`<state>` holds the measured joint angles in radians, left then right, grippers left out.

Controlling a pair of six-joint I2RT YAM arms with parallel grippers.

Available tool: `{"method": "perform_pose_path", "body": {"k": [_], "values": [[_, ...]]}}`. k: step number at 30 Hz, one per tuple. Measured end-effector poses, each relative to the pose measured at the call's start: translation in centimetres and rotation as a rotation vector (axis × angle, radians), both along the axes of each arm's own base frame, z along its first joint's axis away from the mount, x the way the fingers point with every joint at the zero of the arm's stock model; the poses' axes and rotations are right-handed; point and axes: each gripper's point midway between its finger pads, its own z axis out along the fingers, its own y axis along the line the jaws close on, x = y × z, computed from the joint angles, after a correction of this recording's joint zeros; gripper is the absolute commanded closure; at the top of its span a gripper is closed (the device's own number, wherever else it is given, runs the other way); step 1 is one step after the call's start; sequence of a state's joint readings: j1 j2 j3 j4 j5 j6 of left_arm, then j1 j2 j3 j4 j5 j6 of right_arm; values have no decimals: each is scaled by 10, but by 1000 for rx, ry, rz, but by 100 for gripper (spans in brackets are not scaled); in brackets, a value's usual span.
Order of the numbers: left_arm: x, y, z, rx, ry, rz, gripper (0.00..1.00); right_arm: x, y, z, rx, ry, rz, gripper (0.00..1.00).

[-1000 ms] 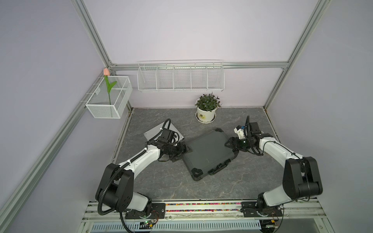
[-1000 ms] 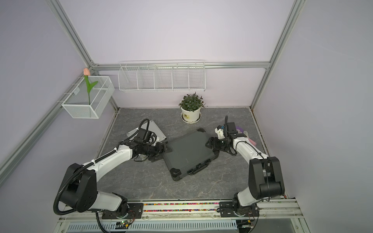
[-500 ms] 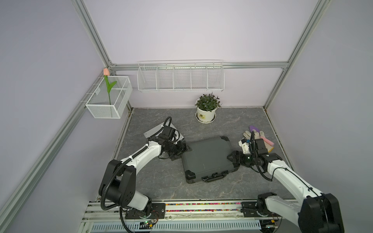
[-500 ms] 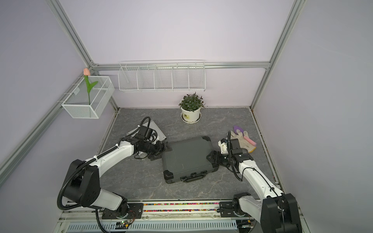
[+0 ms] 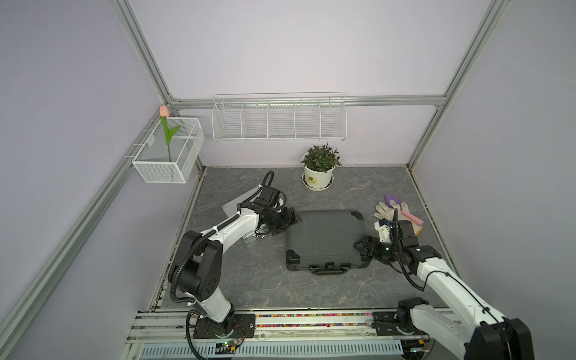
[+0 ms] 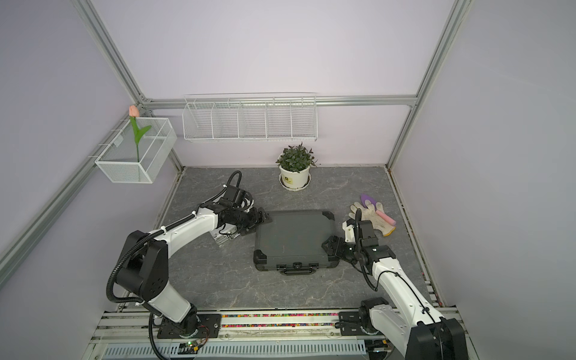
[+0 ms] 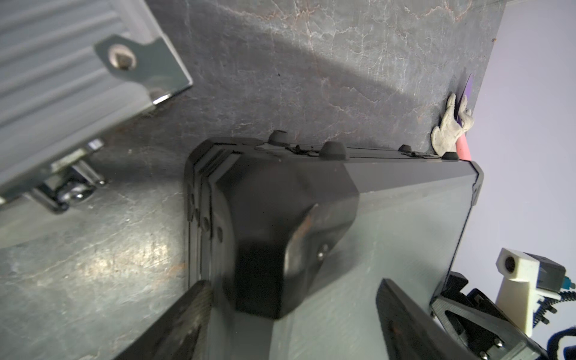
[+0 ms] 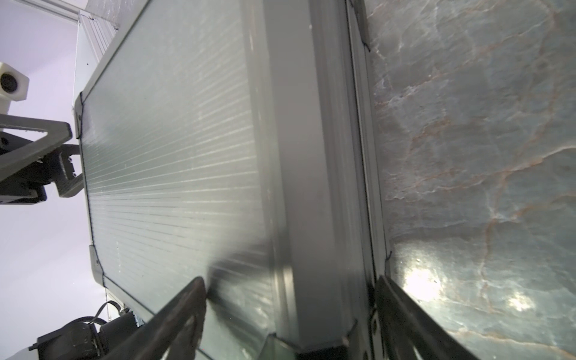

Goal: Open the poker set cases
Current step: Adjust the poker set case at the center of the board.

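The larger of the poker set cases, dark grey [image 5: 325, 238] [image 6: 293, 240] with black corners, lies flat and closed in the middle, its handle [image 5: 327, 268] toward the front rail. My left gripper [image 5: 291, 219] [image 7: 293, 282] straddles its back left corner, jaws wide across the case's thickness. My right gripper [image 5: 358, 246] [image 8: 290, 280] straddles the right edge near the front corner, one finger on the ribbed lid [image 8: 174, 156] and one at the bottom edge. The small silver ribbed case [image 5: 232, 207] [image 7: 62, 93] lies closed, partly hidden under my left arm.
A potted plant [image 5: 318, 179] stands at the back centre. A work glove [image 5: 392, 212] with a purple trowel and its pink handle [image 5: 411, 218] lies behind my right gripper. A wire shelf [image 5: 279, 120] and a tulip basket [image 5: 168, 156] hang on the walls.
The dark grey case has turned from a diagonal lie to square with the front, handle forward. Both grippers stayed on it. The right arm swung toward the front, uncovering the glove.
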<state>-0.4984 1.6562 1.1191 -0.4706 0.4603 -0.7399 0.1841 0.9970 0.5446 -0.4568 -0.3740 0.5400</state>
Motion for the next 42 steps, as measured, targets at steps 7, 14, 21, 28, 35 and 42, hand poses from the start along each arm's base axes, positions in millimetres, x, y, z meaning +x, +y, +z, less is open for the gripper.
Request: {"method": "perform_pose_path", "body": {"k": [7,14,21,28,35,42], "values": [[-6,0,1,-15,-17,15,16,4,-1,-1,14,31,-8,13],[-22,2,2,-33,-7,39,16,0,-2,-1,17,21,-9,13],[-30,1,1,-15,-11,55,16,-14,-4,-1,21,37,-10,12],[-37,-11,1,3,-24,54,16,-15,-12,-1,5,35,-45,12],[-40,-23,-1,10,-30,46,15,-14,-21,-1,-21,37,-73,7],[-39,-41,0,-4,-27,25,16,-11,-35,-1,-54,45,-121,1]]}}
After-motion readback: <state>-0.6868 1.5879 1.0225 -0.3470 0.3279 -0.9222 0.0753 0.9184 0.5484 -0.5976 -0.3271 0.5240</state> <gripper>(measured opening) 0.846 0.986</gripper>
